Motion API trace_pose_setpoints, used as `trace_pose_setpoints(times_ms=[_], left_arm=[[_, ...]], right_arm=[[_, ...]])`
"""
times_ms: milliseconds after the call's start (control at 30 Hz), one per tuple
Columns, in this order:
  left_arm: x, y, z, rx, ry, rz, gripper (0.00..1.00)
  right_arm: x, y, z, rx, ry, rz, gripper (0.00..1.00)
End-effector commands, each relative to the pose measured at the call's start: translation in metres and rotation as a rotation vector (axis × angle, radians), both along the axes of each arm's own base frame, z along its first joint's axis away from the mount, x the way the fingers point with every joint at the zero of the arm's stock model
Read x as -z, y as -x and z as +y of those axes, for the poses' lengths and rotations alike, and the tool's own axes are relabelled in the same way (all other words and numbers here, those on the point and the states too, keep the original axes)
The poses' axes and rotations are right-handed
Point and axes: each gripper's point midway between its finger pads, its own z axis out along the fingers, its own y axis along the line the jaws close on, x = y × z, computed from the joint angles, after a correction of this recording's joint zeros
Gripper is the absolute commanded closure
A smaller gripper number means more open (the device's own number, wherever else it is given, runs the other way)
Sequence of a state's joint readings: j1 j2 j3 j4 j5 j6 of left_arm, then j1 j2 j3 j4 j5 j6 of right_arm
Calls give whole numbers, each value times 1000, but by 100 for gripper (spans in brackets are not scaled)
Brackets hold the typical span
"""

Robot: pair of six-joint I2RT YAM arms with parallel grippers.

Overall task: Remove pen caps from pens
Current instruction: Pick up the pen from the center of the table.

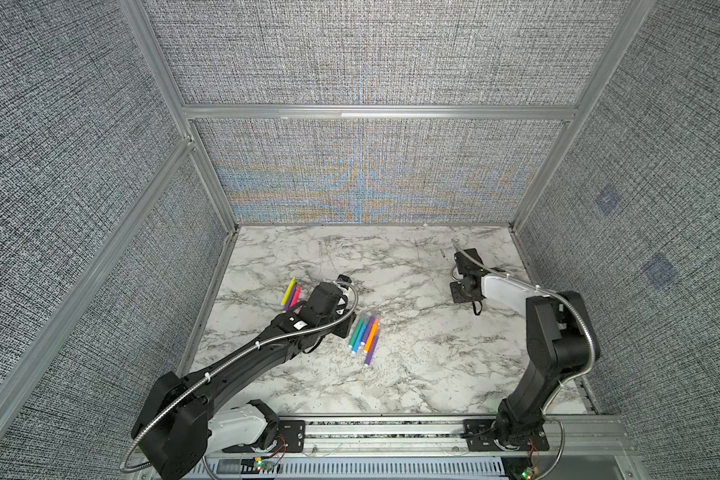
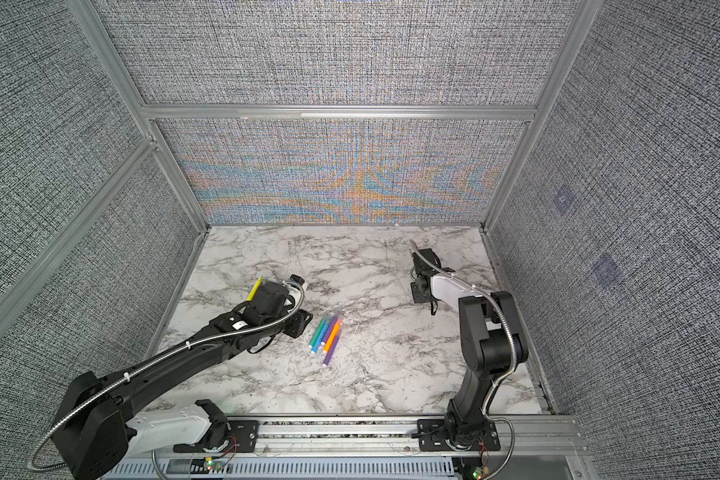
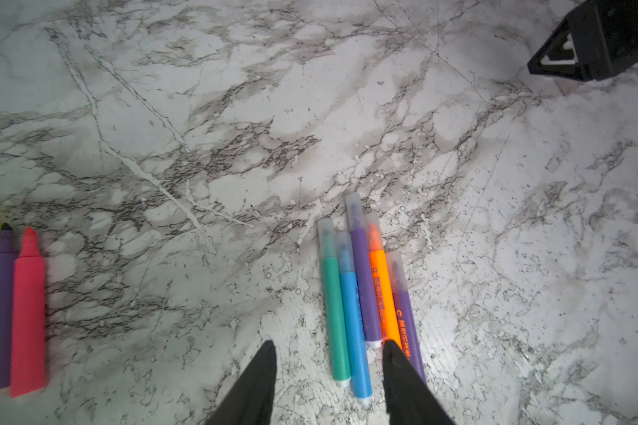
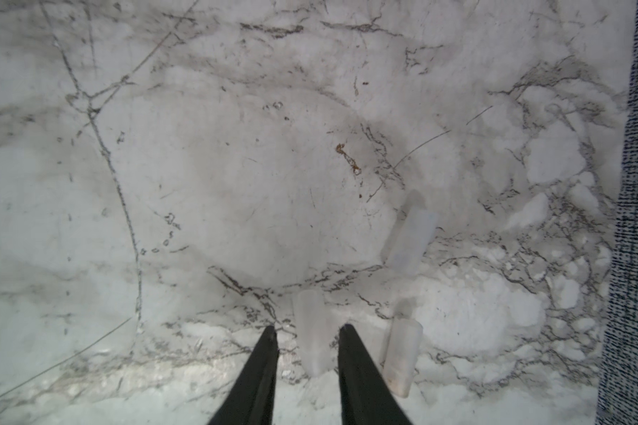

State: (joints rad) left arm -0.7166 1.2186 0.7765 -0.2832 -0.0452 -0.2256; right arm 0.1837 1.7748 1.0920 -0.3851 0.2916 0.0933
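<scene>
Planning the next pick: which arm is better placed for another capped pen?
Left. The left gripper hovers, open, over the capped pens; the right gripper is far off among loose caps.

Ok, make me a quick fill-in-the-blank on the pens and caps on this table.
The capped pens lie in a group of ____.
Right beside the green pen lies the ____ pen.
The orange pen lies between two ____ pens.
Near the right gripper, ____ loose pen caps lie on the table.
Missing: five; blue; purple; three.
</scene>
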Motion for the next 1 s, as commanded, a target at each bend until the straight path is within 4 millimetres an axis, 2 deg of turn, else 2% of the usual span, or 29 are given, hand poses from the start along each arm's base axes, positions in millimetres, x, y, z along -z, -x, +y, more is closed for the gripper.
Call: trace_pose_setpoints(times_ms=[0, 133, 300, 400, 433, 467, 767, 967], left_arm=[[6, 13, -8, 2, 0, 14, 53], [24, 37, -17, 12, -28, 44, 54], [60, 70, -27, 23, -61, 102, 54], [78, 87, -35, 41, -86, 143, 54], [79, 89, -40, 54, -92, 144, 54], [85, 88, -42, 46, -126, 155, 54], [96, 74, -59, 18, -287, 161, 55], [107, 72, -68, 23, -326, 191, 57]], right_arm=[[-14, -3, 8, -8, -39, -50, 68], [-38, 0, 18, -44, -70, -102, 68], [-65, 8, 24, -57, -92, -172, 68], [-73, 10, 28, -68, -116, -199, 68], [-73, 11, 29, -70, -119, -201, 68], [-74, 11, 29, -69, -119, -202, 68], [-79, 13, 33, -80, -129, -215, 68], [-86, 13, 33, -79, -130, -237, 68]])
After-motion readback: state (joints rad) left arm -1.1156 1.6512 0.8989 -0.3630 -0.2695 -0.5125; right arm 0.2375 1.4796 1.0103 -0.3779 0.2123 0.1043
